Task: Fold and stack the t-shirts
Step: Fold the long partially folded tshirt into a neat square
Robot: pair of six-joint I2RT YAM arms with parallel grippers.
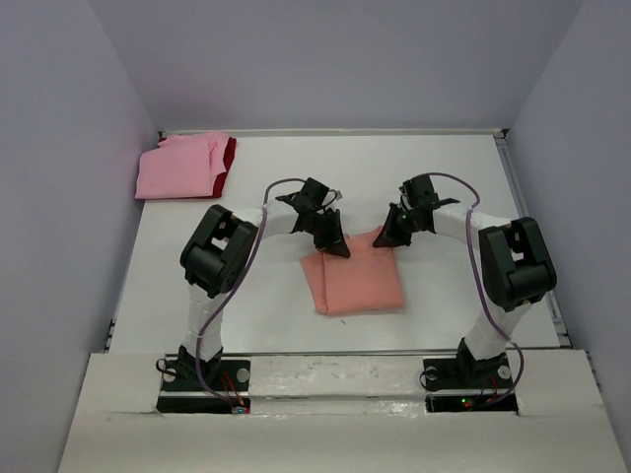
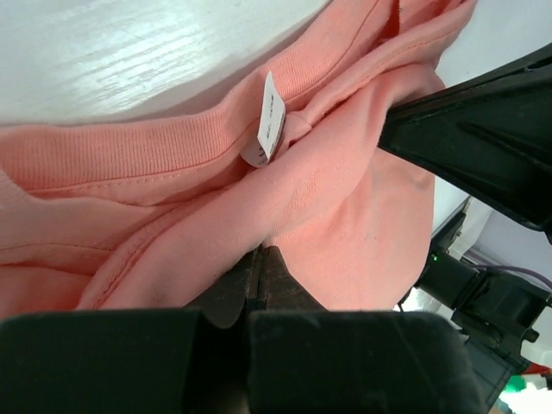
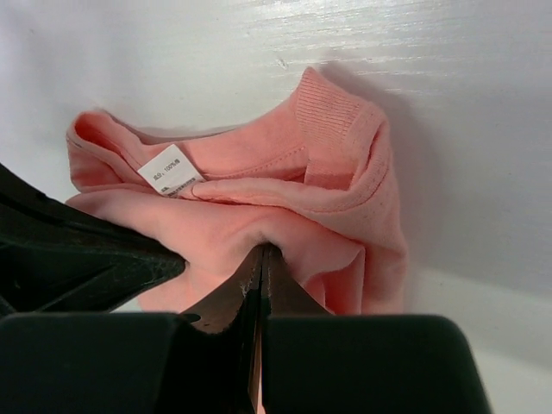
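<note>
A salmon-orange t-shirt [image 1: 355, 283] lies folded into a rough square in the middle of the table. Both grippers meet at its far edge. My left gripper [image 1: 333, 245] is shut on a pinch of the salmon cloth [image 2: 328, 216], its tips [image 2: 261, 252] buried in the fold just below the collar and its white label [image 2: 269, 129]. My right gripper [image 1: 387, 236] is likewise shut on the same shirt [image 3: 285, 224], tips [image 3: 261, 250] in the bunched fabric near the ribbed collar [image 3: 332, 116]. A lighter pink t-shirt [image 1: 177, 169] lies folded at the back left, on top of a dark red one [image 1: 230, 156].
The pink and dark red pile sits in the table's back left corner by the wall. Grey walls close in the table's left, back and right sides. The two grippers stand close together; the other gripper's black finger [image 2: 483, 147] shows in each wrist view.
</note>
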